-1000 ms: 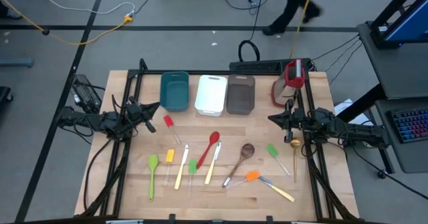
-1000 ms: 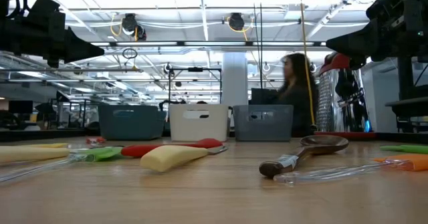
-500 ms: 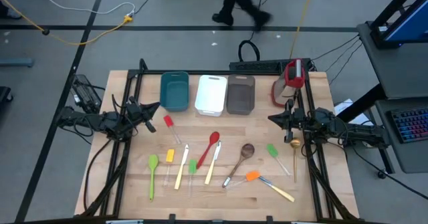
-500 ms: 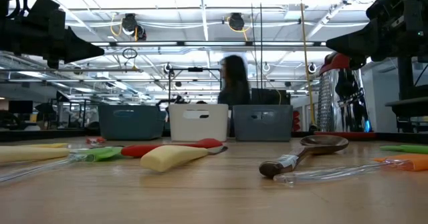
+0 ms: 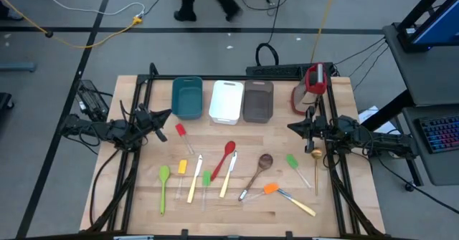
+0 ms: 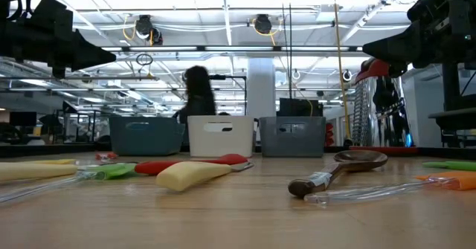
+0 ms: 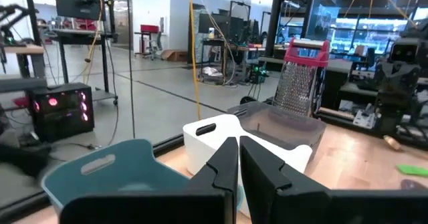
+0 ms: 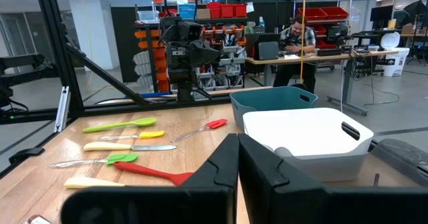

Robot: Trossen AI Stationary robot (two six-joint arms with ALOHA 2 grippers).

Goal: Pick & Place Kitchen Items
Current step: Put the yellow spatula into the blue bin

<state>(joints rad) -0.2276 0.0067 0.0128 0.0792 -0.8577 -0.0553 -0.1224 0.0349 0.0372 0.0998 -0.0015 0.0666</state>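
Nothing is in hand yet. Nearest me, well below both parked arms, the utensils lie scattered on the table (image 5: 129, 197): a green spoon (image 5: 163, 177), a pale-handled knife (image 5: 194, 180), an orange spatula (image 5: 270, 188), a wooden spoon (image 5: 260, 165) and a red spoon (image 5: 225, 156). The left gripper (image 5: 168, 113) hangs raised with its fingers pinched together, empty; a small red spatula (image 5: 180, 130) lies just in front of it. The right gripper (image 5: 291, 126) is likewise closed on nothing, a gold spoon (image 5: 315, 160) beside it. Beyond stand the teal tray (image 5: 187, 97), white tray (image 5: 226, 100) and grey tray (image 5: 257, 101) (all look empty). I judge the first pick pending: one gripper must open, then descend over a handle.
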